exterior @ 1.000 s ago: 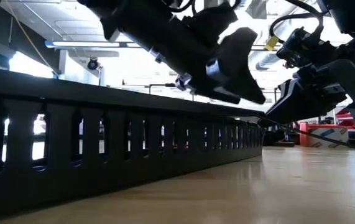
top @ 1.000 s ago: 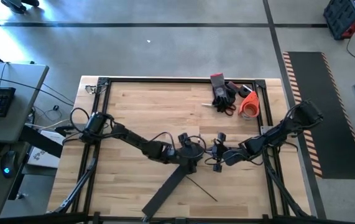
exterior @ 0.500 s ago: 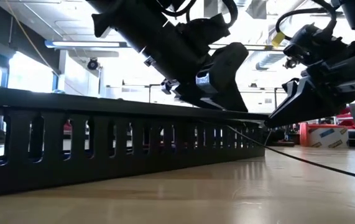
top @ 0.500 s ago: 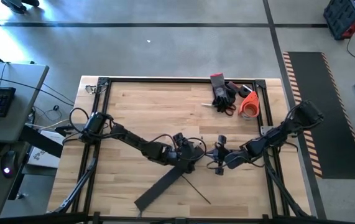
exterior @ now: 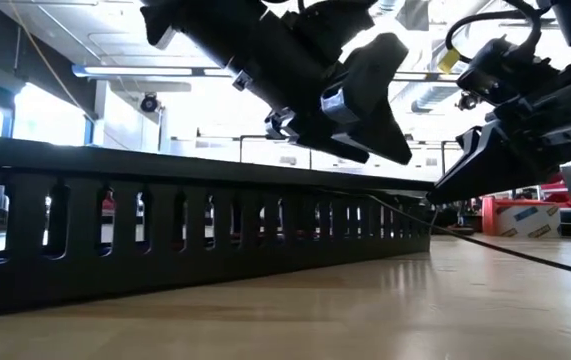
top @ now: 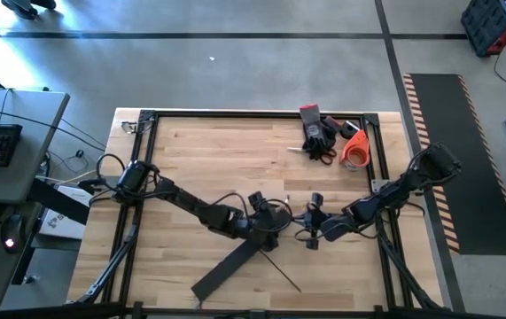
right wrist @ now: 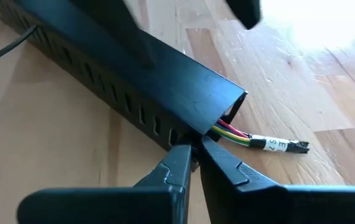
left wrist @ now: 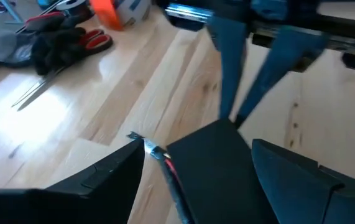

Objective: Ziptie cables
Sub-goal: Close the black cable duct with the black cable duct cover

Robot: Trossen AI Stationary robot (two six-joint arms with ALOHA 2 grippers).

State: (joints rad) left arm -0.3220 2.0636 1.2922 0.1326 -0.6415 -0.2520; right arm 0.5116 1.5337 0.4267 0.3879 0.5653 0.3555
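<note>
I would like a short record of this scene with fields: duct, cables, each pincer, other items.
duct: long black slotted duct lying diagonally on the wooden table
cables: coloured wires with a white label stick out of the duct's end
left pincer: left pincer open, over the duct's end
right pincer: right pincer shut on the duct's end wall
other items: black gloves, orange tape roll at the far right corner

Cables (right wrist: 239, 135) protruding from black duct (right wrist: 133, 68)

Overhead looks straight down, low camera skims the tabletop, wrist cameras sit close; all share the slotted bar (top: 235, 266).
</note>
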